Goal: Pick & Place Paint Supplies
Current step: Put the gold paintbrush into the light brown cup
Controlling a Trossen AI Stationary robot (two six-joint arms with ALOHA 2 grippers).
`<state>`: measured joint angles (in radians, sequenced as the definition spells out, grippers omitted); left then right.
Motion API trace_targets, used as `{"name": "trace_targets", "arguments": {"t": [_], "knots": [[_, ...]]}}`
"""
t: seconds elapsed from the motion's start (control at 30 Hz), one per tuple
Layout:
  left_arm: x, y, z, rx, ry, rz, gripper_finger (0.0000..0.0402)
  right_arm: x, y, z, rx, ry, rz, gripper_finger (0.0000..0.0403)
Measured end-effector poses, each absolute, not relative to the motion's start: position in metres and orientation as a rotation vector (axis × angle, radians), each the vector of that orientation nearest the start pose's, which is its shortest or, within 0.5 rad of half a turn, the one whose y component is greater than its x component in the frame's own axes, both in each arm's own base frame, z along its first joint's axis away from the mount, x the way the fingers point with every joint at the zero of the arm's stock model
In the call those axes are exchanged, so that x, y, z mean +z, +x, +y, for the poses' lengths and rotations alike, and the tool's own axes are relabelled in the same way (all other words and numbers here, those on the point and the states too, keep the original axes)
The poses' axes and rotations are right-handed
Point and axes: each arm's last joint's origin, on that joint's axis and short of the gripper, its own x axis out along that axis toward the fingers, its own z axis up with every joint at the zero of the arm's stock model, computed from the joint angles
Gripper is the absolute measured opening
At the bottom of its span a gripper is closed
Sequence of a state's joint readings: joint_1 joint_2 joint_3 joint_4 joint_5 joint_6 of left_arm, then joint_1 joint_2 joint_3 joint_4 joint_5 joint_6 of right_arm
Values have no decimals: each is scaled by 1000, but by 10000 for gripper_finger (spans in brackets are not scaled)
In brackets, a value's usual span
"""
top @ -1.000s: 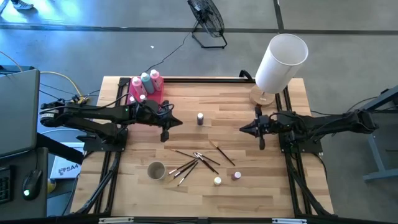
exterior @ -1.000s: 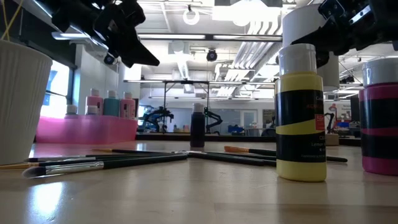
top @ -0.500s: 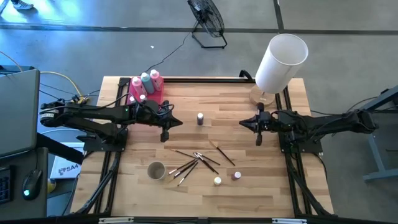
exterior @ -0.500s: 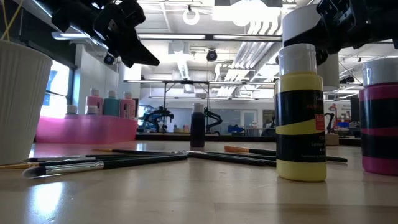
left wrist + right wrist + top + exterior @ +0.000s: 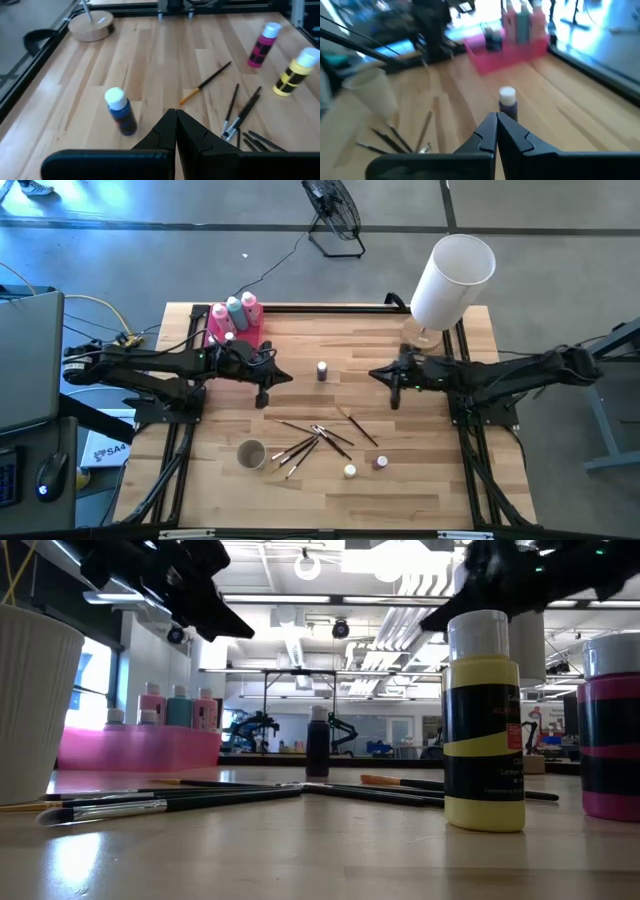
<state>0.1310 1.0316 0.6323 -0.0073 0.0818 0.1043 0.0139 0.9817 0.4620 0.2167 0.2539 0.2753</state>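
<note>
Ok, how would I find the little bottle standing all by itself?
Look at the wooden table, between the two robot arms. Up from the pile of brushes stands one small dark bottle with a white cap. Nothing touches it, while the yellow pot and pink pot stand together near the front edge.

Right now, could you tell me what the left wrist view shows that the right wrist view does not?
Only the left wrist view shows the yellow paint pot, the pink paint pot and the round wooden lamp base. Only the right wrist view shows the pink tray holding the squeeze bottles, and the white cup. Both show the dark capped pot and brushes on the wooden table.
</note>
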Motion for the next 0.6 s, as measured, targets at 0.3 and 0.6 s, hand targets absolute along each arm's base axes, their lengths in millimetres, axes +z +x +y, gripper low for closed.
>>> {"name": "trace_targets", "arguments": {"t": [0.3, 0.6], "knots": [[261, 198, 22, -21, 70, 430, 3, 220, 264, 11, -356, 326, 500, 3], [276, 172, 18, -60, 67, 381, 3, 209, 306, 29, -414, 424, 691, 3]]}}
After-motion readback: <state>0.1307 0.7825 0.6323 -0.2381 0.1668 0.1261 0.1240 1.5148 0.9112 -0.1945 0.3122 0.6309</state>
